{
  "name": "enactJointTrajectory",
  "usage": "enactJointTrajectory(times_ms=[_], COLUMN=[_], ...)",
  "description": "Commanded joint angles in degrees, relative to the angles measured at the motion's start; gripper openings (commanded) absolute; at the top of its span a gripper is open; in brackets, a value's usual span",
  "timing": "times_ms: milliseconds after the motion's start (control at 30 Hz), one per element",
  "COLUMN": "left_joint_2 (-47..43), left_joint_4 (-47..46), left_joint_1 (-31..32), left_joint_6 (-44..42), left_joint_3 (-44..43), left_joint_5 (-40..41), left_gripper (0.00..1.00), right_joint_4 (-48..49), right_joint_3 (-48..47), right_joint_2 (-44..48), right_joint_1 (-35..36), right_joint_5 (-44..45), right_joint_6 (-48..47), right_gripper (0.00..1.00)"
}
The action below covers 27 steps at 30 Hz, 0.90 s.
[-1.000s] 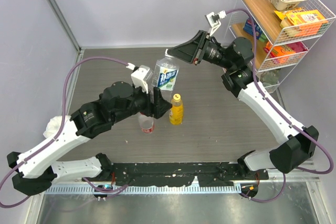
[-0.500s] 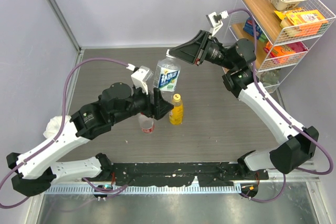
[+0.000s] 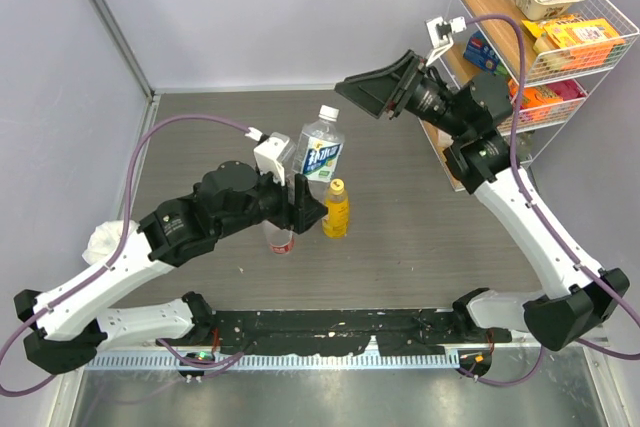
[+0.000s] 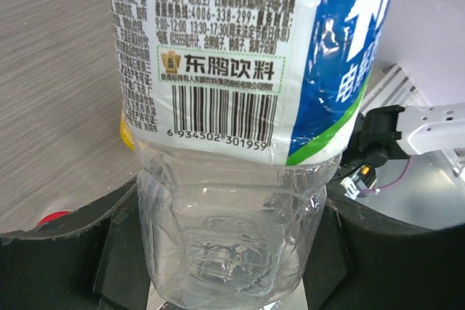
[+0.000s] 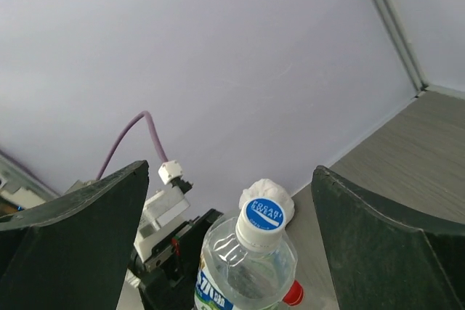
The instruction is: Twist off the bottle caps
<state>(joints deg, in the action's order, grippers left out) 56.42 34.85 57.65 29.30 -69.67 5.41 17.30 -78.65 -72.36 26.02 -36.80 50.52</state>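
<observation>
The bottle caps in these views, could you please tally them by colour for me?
white-blue cap: 1
yellow cap: 1
red cap: 1
Total: 3

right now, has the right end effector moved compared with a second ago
Yes. The right end effector has pulled back rightward toward the wire rack, away from the blue-labelled bottle.

Left arm (image 3: 200, 217) reaches inward, jaws clamped on the bottle (image 3: 320, 152) — right arm (image 3: 520, 212) raised, jaws spread wide.
</observation>
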Motion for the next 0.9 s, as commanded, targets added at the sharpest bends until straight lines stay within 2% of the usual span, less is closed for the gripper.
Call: enactJointTrajectory(times_ms=[0, 200, 500, 733, 800, 867], left_joint_2=[1.1, 4.0, 10.7, 14.2, 14.5, 14.6], left_joint_4=[1.0, 5.0, 11.2, 14.2, 14.5, 14.5], left_joint_1=[0.3, 0.3, 0.2, 0.3, 0.2, 0.3], left_joint_6=[-2.0, -3.1, -3.7, -4.0, -4.1, -4.1], left_joint_3=[-2.0, -3.9, -8.3, -10.6, -10.8, -10.6], left_joint_5=[3.5, 11.9, 22.4, 26.4, 26.8, 27.1], left_gripper=[0.0, 0.0, 0.0, 0.0, 0.0, 0.0], right_joint_4=[-16.0, -33.9, -48.0, -46.8, -46.6, -45.7], right_joint_3=[-7.1, -15.4, -26.9, -27.4, -27.2, -26.7], right_joint_2=[0.5, -4.2, -12.9, -17.3, -17.7, -17.8], right_joint_1=[0.1, 1.5, 9.0, 10.6, 10.8, 10.8], right_joint_5=[10.2, 20.3, 30.5, 29.2, 29.2, 28.9], right_joint_6=[-8.1, -12.0, -14.1, -12.6, -12.3, -11.9], right_gripper=[0.97, 0.97, 0.98, 0.98, 0.95, 0.87])
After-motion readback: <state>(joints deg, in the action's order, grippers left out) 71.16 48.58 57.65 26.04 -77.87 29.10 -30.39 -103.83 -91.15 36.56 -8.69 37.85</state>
